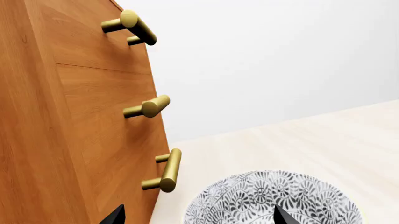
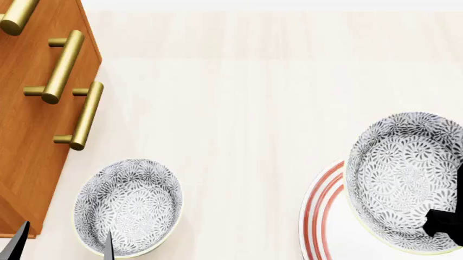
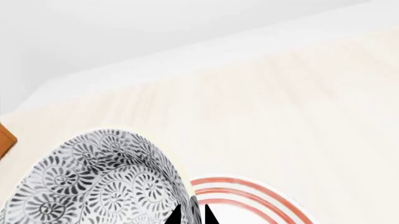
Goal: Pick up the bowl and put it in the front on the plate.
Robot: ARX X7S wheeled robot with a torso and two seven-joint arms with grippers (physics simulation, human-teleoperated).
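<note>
The bowl point(image 2: 405, 173), white with a dense grey floral pattern, sits over the far part of the red-ringed plate point(image 2: 323, 214) at the lower right of the head view. My right gripper point(image 2: 441, 225) is shut on its right rim. In the right wrist view the two fingertips straddle the wall of the bowl point(image 3: 93, 182), one inside and one outside, with the plate point(image 3: 249, 198) just beyond. Whether the bowl rests on the plate or hangs above it I cannot tell. My left gripper point(image 2: 64, 245) is open.
A second look-alike bowl point(image 2: 130, 206) stands on the pale table at the lower left, with one left fingertip over it and the other by the wooden drawer cabinet point(image 2: 32, 124). In the left wrist view this bowl point(image 1: 274, 198) lies beside the cabinet point(image 1: 62, 116) and its brass handles.
</note>
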